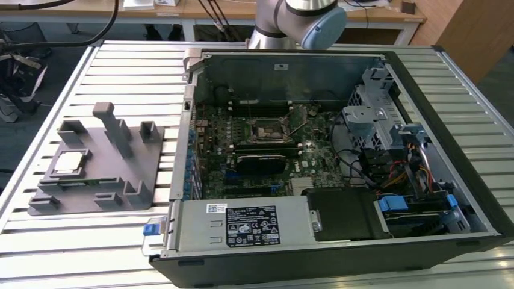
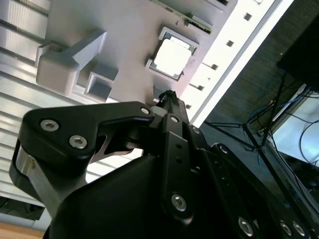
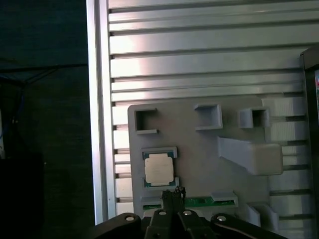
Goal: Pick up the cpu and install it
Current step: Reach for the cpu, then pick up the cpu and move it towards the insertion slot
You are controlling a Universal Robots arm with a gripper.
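Observation:
The cpu point(image 1: 70, 161), a small silvery square chip, lies flat in a framed pocket of the grey holder tray point(image 1: 120, 174) on the exterior view's left. In both wrist views the cpu point(image 3: 159, 167) point(image 2: 172, 55) sits in that pocket. My gripper point(image 3: 174, 191) point(image 2: 167, 94) hangs well above the tray, its thin black fingertips together, holding nothing, and lined up close beside the cpu. The dark square socket point(image 1: 269, 131) sits on the motherboard inside the open computer case.
The open computer case point(image 1: 449, 120) fills the middle and the exterior view's right of the slatted metal table point(image 1: 120, 66). The tray carries upright grey blocks point(image 1: 112, 123) and a green strip-shaped board point(image 3: 194, 201). The arm's joint point(image 1: 309, 18) stands behind the case.

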